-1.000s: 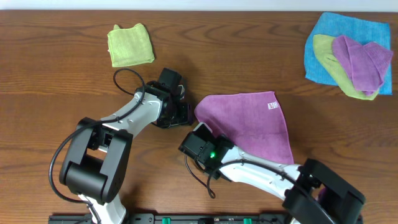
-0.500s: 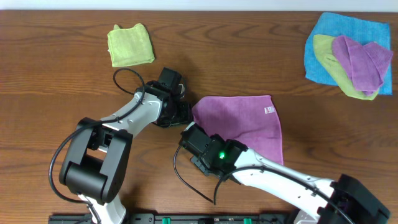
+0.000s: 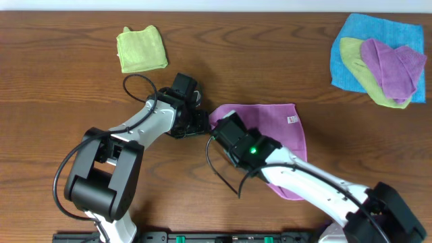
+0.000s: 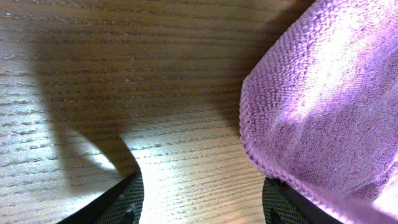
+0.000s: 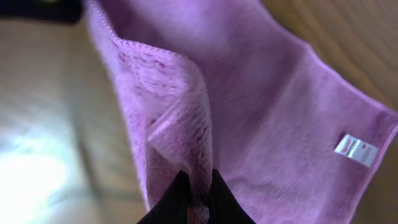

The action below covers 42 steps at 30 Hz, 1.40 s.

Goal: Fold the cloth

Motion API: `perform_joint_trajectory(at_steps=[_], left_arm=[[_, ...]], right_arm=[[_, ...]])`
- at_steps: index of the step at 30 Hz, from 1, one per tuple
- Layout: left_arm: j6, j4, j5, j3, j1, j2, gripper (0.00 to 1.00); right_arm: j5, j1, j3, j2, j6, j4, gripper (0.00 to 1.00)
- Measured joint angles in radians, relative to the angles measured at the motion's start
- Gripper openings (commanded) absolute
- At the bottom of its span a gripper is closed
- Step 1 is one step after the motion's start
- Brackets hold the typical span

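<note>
A purple cloth (image 3: 283,128) with a white tag (image 3: 292,119) lies on the wooden table at centre right. My right gripper (image 3: 228,128) is shut on a pinched fold of its near-left part, seen between the fingers in the right wrist view (image 5: 198,186), with the cloth (image 5: 261,112) spreading beyond. My left gripper (image 3: 200,121) is open just left of the cloth's left corner. In the left wrist view (image 4: 199,205) the corner of the cloth (image 4: 323,106) lies over the right finger (image 4: 286,202).
A folded yellow-green cloth (image 3: 142,48) lies at the back left. A pile of blue, green and purple cloths (image 3: 379,59) sits at the back right. A black cable (image 3: 138,86) loops by the left arm.
My right gripper has carried the pinched cloth edge away from the front, up and to the right over the cloth, which is now narrower. The left arm has stayed put.
</note>
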Motion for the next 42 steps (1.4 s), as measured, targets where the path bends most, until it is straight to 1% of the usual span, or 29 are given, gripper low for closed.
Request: perform_joint_trajectory(at_steps=[1, 2, 3, 4, 8, 11, 15, 17, 23, 25, 26, 27, 31, 35, 37, 40, 42], left_arm=[[0.000, 0.000, 0.000, 0.000, 0.000, 0.000, 0.64], [0.000, -0.001, 0.000, 0.000, 0.000, 0.000, 0.67], [0.001, -0.002, 0.000, 0.001, 0.000, 0.000, 0.69], [0.001, -0.003, 0.001, 0.002, 0.000, -0.001, 0.71], [0.000, -0.010, -0.001, 0.005, 0.000, -0.002, 0.72], [0.000, -0.015, -0.001, 0.005, 0.000, -0.002, 0.72], [0.000, -0.023, -0.001, 0.006, 0.000, -0.002, 0.72], [0.000, -0.023, -0.001, 0.006, 0.000, -0.002, 0.72], [0.000, -0.023, -0.001, 0.006, 0.000, -0.002, 0.73], [0.000, -0.023, -0.001, 0.006, 0.000, -0.003, 0.73], [0.000, -0.023, -0.001, 0.006, 0.000, -0.003, 0.73], [0.000, -0.023, -0.001, 0.006, 0.000, -0.003, 0.73], [0.000, -0.023, 0.000, 0.006, 0.000, -0.003, 0.73], [0.000, -0.023, -0.001, 0.006, 0.000, -0.003, 0.73], [0.000, -0.023, -0.001, 0.006, 0.000, -0.003, 0.73], [0.000, -0.023, -0.001, 0.006, 0.000, -0.003, 0.73], [0.000, -0.023, -0.001, 0.006, 0.000, -0.003, 0.73]], right_arm=[[0.002, -0.011, -0.003, 0.010, 0.000, 0.011, 0.19], [0.004, -0.022, -0.006, 0.021, 0.003, 0.024, 0.38], [0.006, -0.031, -0.010, 0.039, 0.001, 0.039, 0.73], [0.007, -0.047, -0.012, 0.049, 0.003, 0.047, 0.99], [0.025, -0.103, -0.018, 0.068, 0.000, 0.082, 0.99], [0.002, -0.126, -0.018, 0.068, 0.000, 0.054, 0.99], [-0.067, -0.114, -0.019, 0.060, 0.039, -0.019, 0.99], [-0.096, -0.100, -0.019, 0.055, 0.061, -0.022, 0.97], [-0.145, -0.059, -0.019, 0.051, 0.105, -0.029, 0.95], [-0.144, -0.056, -0.019, 0.051, 0.107, -0.029, 0.91], [-0.143, -0.055, -0.019, 0.051, 0.111, -0.026, 0.86], [-0.142, -0.055, -0.019, 0.051, 0.111, -0.018, 0.78], [-0.138, -0.055, -0.042, 0.051, 0.107, 0.063, 0.61], [-0.136, -0.055, -0.066, 0.051, 0.103, 0.092, 0.61], [-0.135, -0.055, -0.068, 0.051, 0.101, 0.102, 0.59], [-0.134, -0.055, -0.068, 0.052, 0.098, 0.117, 0.54], [-0.134, -0.055, -0.068, 0.057, 0.094, 0.122, 0.54]])
